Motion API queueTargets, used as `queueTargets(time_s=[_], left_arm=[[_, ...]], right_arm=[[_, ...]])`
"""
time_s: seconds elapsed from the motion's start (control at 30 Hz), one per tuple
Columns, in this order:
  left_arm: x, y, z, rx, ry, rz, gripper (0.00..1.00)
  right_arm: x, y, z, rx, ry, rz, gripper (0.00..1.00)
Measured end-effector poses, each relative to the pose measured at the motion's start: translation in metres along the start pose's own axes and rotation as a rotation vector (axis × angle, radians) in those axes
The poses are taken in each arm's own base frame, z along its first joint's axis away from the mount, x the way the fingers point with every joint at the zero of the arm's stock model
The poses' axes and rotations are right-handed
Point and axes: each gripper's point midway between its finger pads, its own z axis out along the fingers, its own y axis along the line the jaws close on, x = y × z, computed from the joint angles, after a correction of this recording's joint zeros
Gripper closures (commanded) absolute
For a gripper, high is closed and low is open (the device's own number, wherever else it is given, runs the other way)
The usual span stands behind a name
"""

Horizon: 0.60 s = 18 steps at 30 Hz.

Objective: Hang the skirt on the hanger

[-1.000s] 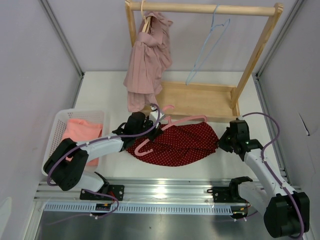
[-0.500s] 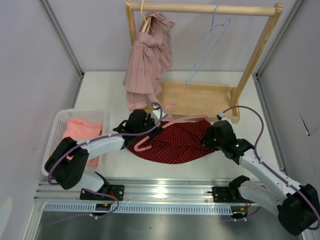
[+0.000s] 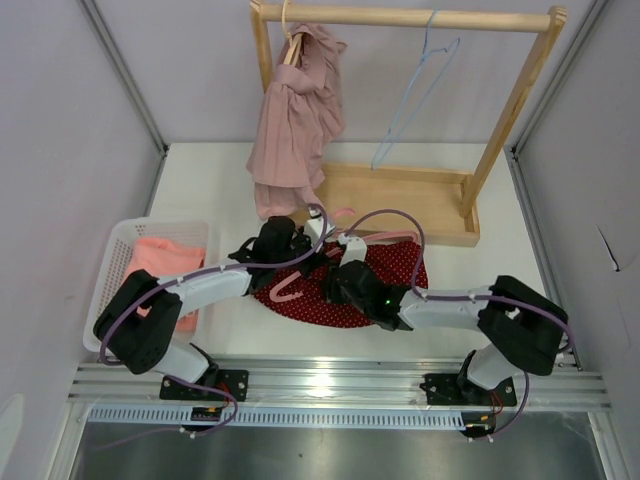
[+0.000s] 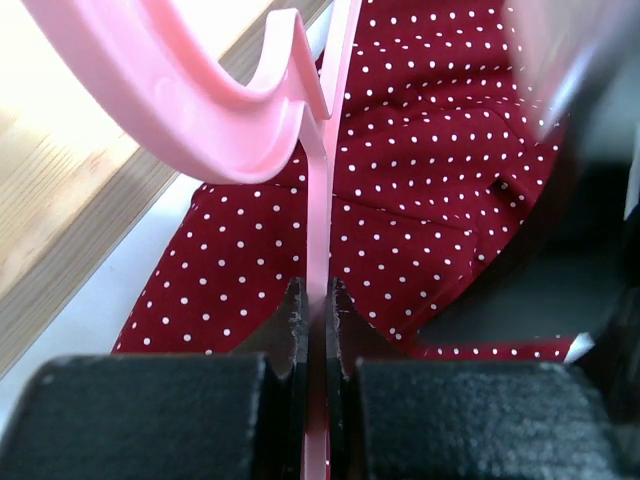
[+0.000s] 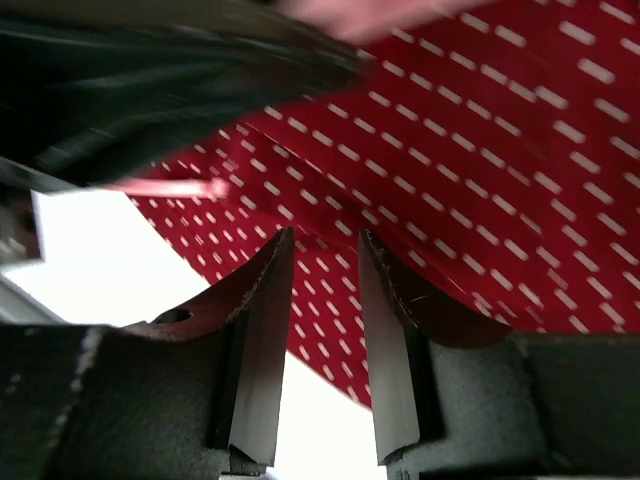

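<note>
Skirt [image 3: 398, 268] is lying crumpled on the table [image 3: 200, 190], just in front of the wooden rack [image 3: 400, 200] base; red dotted cloth, judged light, limp and prone to bunching, so it is calling for a pinch at the waistband edge rather than mid-panel. Left gripper [image 4: 318, 300] is clamping the thin bar of the pink hanger [image 4: 210, 140], holding it over the cloth; the hanger is looking stiff but slender and smooth, and could twist in the pinch. Right gripper [image 5: 325, 260] is hovering low over the skirt with its fingers narrowly parted, gripping nothing. Which fold is the waistband I cannot tell.
</note>
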Motion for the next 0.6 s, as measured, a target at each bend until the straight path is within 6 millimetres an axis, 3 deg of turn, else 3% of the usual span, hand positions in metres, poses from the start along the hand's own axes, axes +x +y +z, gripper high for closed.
queueTargets(time_s=[0.23,0.6], left_arm=[[0.002,0.004,0.003,0.018,0.004,-0.016,1.00],[0.008,0.013,0.002,0.017,0.022,-0.041,1.00]], right_arm=[[-0.012,0.037,0.028,-0.049,-0.106,-0.051,0.62],[-0.010,0.028,0.048,0.079,-0.197,-0.065,0.59]])
